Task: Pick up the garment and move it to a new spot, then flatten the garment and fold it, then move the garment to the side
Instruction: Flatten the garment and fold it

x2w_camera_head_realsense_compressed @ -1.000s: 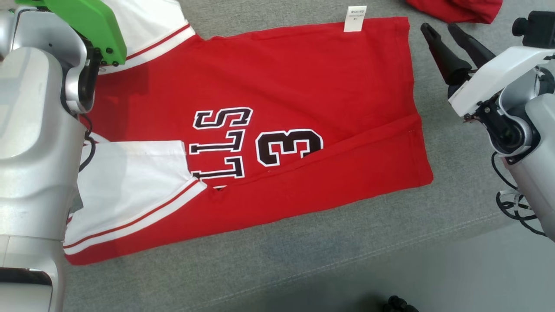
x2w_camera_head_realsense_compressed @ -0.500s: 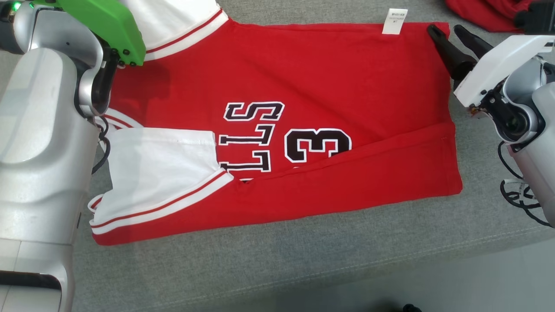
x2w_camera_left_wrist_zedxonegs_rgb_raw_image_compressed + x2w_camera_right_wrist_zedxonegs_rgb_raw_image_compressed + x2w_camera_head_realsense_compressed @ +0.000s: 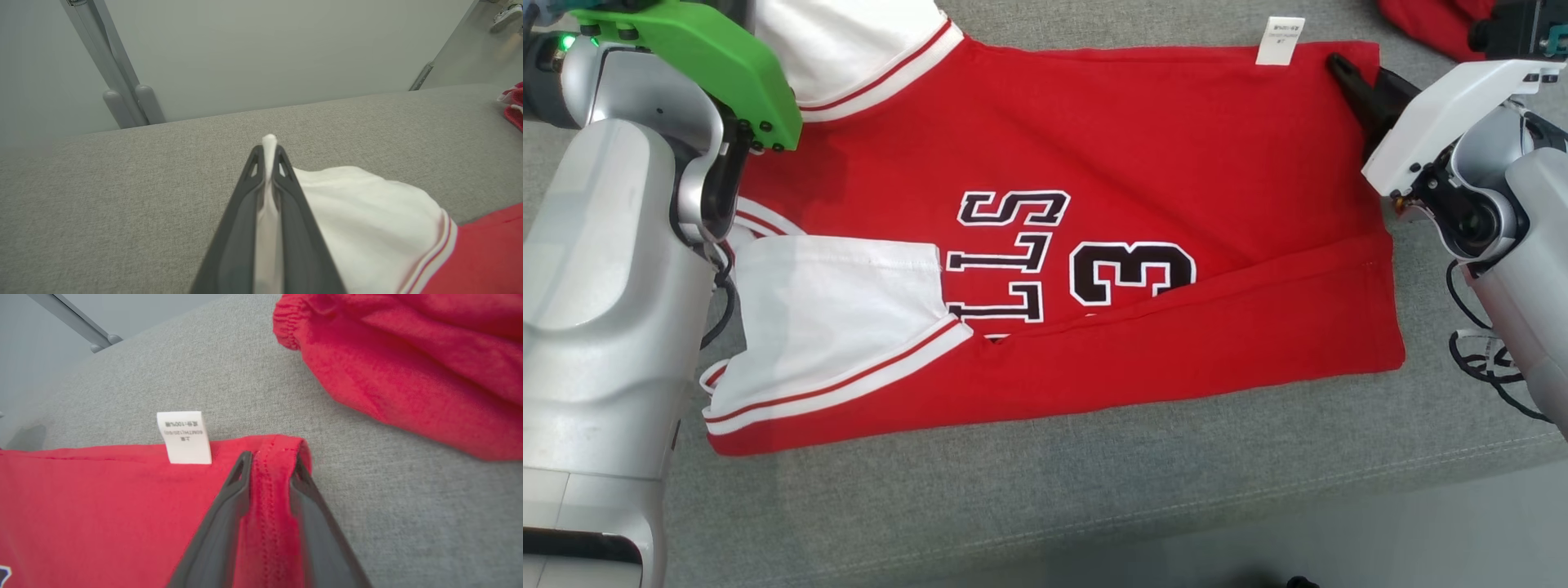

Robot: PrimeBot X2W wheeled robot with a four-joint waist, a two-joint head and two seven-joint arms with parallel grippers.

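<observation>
A: Where's the shirt [image 3: 1143, 147]?
B: Flat on the grey cushion [image 3: 1013, 490], near edge folded over, number partly covered.
A: L gripper [image 3: 269, 151]?
B: Jaws pressed together on the far white sleeve [image 3: 367, 212], cloth btw them.
A: R gripper [image 3: 272, 457]?
B: Closing on the red hem corner, just beside the white tag [image 3: 184, 437]. Other red cloth [image 3: 429, 367] lies apart.
</observation>
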